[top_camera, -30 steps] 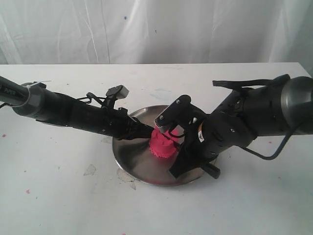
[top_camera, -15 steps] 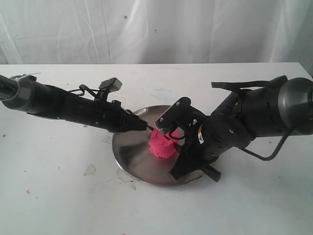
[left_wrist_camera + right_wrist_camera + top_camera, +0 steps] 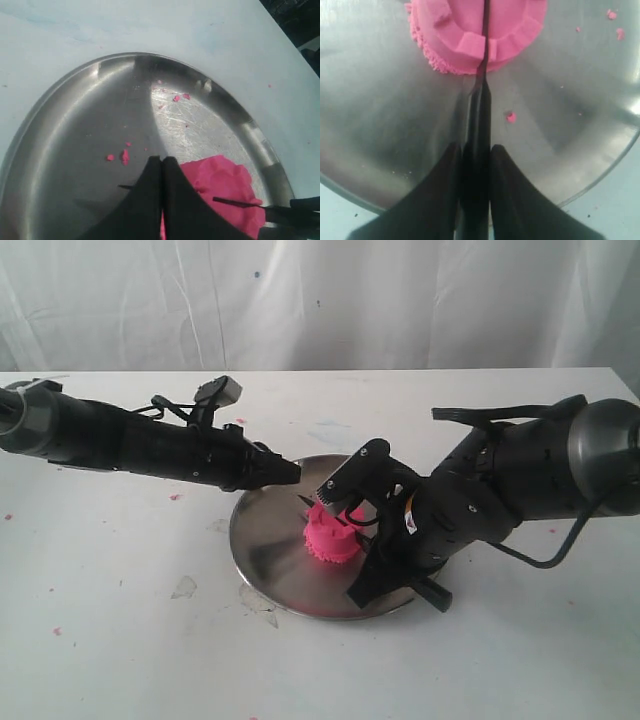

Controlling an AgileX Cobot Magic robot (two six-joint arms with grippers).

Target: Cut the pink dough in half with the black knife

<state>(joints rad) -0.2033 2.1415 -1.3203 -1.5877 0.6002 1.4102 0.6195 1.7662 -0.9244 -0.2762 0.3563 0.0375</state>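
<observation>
The pink dough is one squat lump in the middle of the steel plate. My right gripper is shut on the handle of the black knife. The thin blade runs from the gripper into a slit across the top of the dough. In the exterior view the right gripper hangs just right of the dough. My left gripper is shut and holds nothing; it hovers over the plate's far left rim, apart from the dough. In the left wrist view its tips sit beside the dough, with the knife's blade across it.
Small pink crumbs lie scattered on the plate and on the white table. A white curtain hangs behind the table. The right arm's bulky body stands over the plate's right side.
My left arm has drawn back up and to the left, off the dough to the plate's far rim. The right gripper with the knife has stayed where it was.
</observation>
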